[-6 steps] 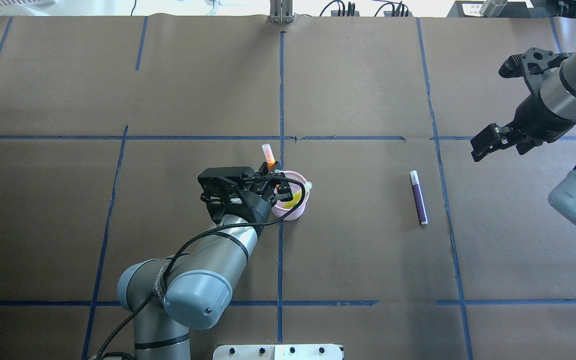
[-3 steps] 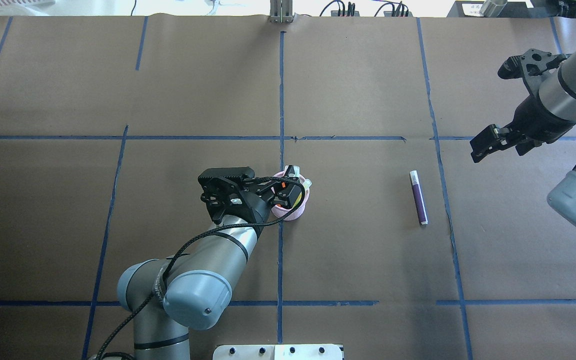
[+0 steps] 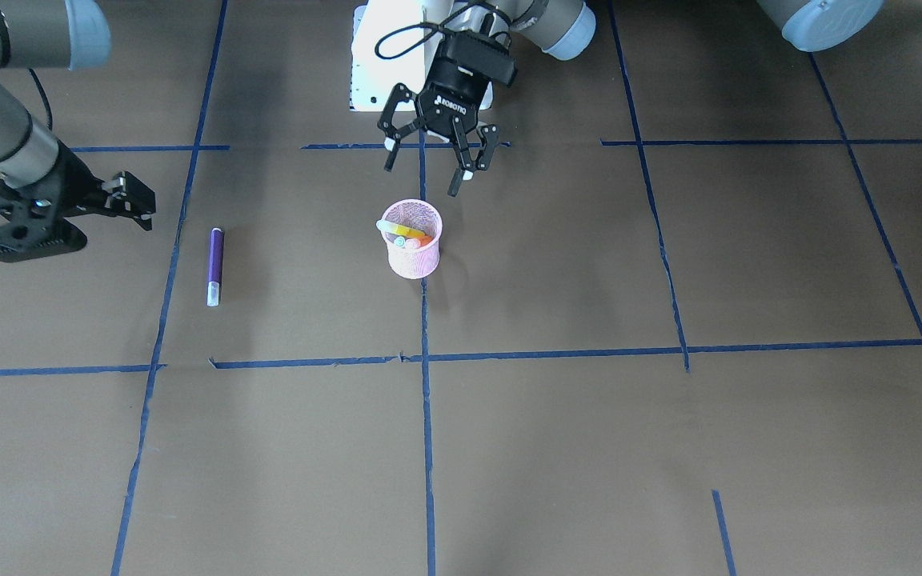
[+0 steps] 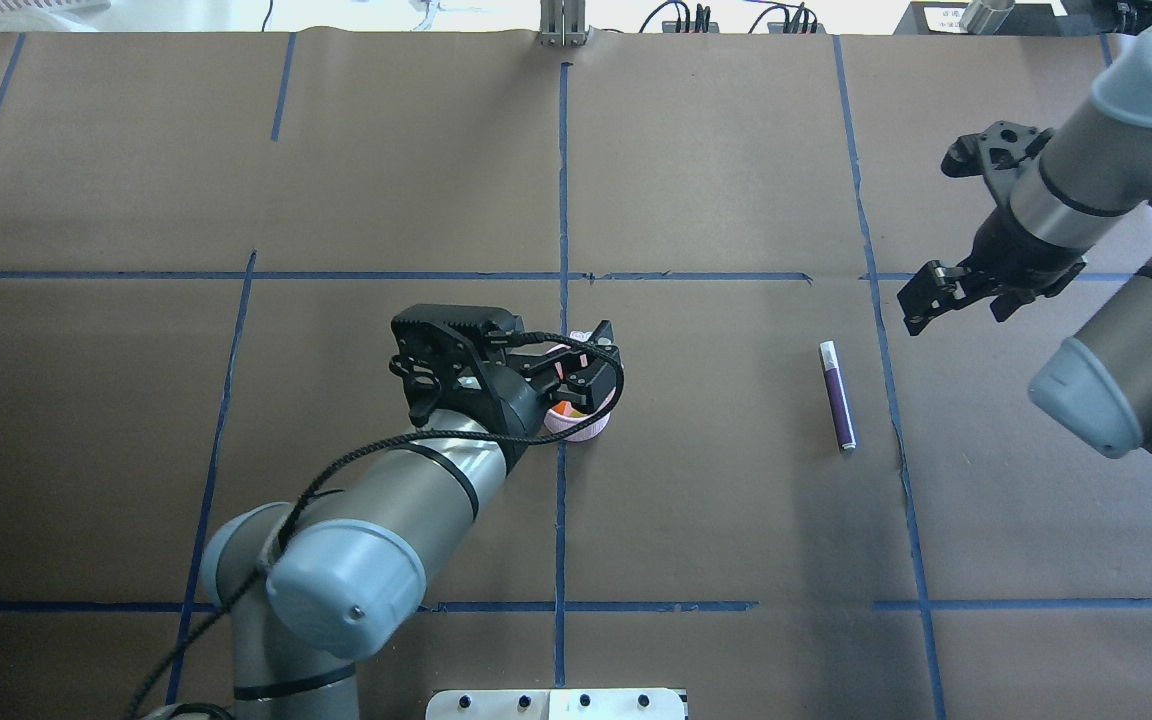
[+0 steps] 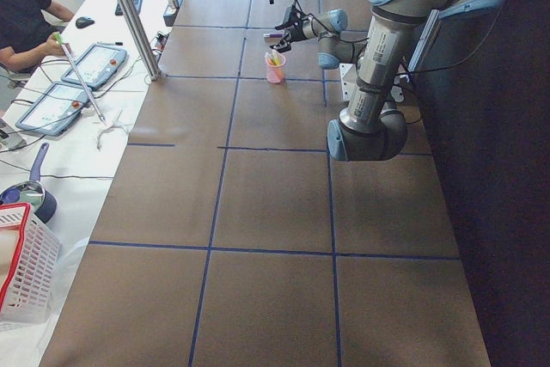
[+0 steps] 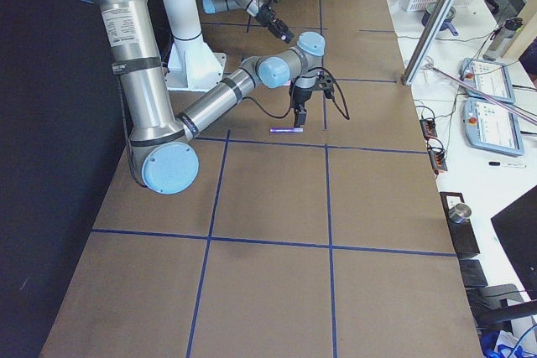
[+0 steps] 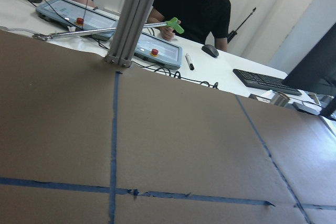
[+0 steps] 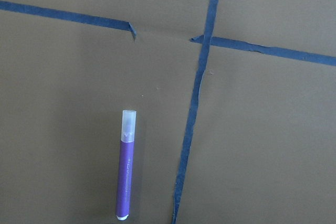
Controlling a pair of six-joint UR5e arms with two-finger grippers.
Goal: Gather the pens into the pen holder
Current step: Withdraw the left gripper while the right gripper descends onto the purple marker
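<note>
The pink mesh pen holder [image 3: 411, 240] stands upright at the table's middle. The yellow pen [image 3: 394, 230] and the orange pen [image 3: 419, 239] lie slanted inside it. My left gripper [image 3: 427, 172] hangs open and empty above the holder. In the overhead view it [image 4: 576, 365] covers most of the holder [image 4: 584, 428]. The purple pen [image 4: 837, 395] lies flat on the table to the right, pale cap away from the robot. It also shows in the right wrist view [image 8: 126, 179]. My right gripper [image 4: 921, 300] hovers beside its cap end, looks open and holds nothing.
Blue tape lines [image 4: 563, 180] divide the brown table into squares. The white robot base [image 3: 369, 64] stands at the robot's edge. Operators' desks with tablets [image 7: 157, 51] lie beyond the far edge. A white basket [image 5: 21, 272] sits off the left end.
The left gripper let go of the orange pen, which dropped into the holder, then rose a little. The right gripper moved left toward the purple pen.
</note>
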